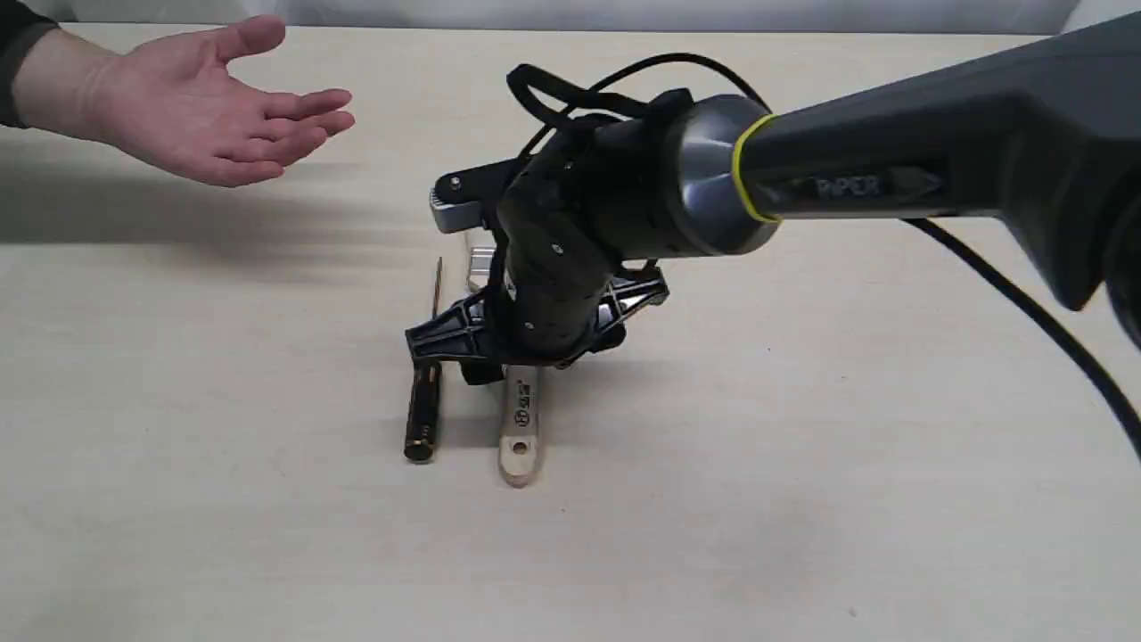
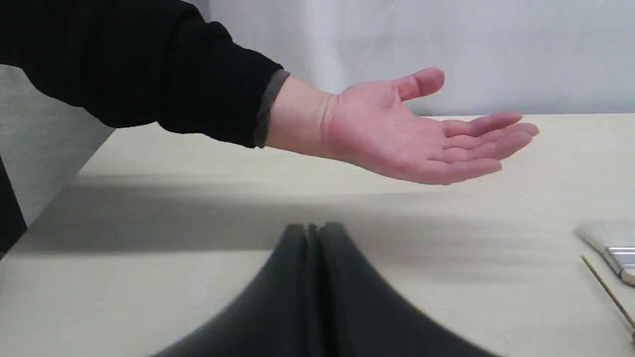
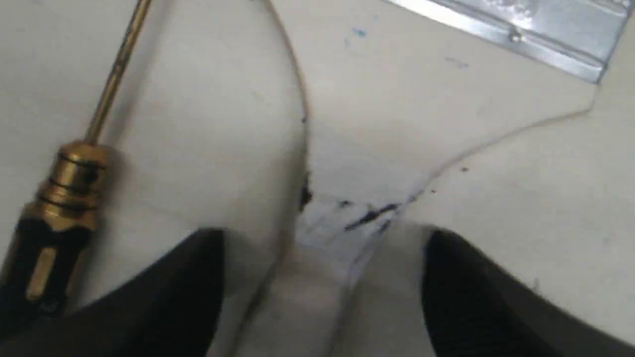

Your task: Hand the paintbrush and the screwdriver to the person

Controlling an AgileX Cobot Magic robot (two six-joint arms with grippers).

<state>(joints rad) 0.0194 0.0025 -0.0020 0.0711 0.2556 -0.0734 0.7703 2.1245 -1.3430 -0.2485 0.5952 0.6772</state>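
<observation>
The paintbrush (image 1: 520, 428) lies flat on the table, its wooden handle pointing to the near edge. In the right wrist view its handle (image 3: 377, 124) and silver band (image 3: 521, 25) show. My right gripper (image 1: 510, 364) is down over the handle, open, one finger on each side of it (image 3: 322, 233), with small gaps. The screwdriver (image 1: 422, 410) lies just left of the brush, black handle and gold rings (image 3: 59, 198) beside one finger. The person's hand (image 1: 205, 107) is held out palm up at the far left (image 2: 397, 134). My left gripper (image 2: 312, 230) is shut and empty, raised above the table in front of the hand.
The right arm (image 1: 891, 169) reaches in from the right, with a black cable (image 1: 1025, 312) trailing below it. The pale table (image 1: 802, 490) ends at a grey wall behind. From the left wrist, the brush bristles (image 2: 603, 233) and screwdriver shaft (image 2: 607, 290) show at the edge.
</observation>
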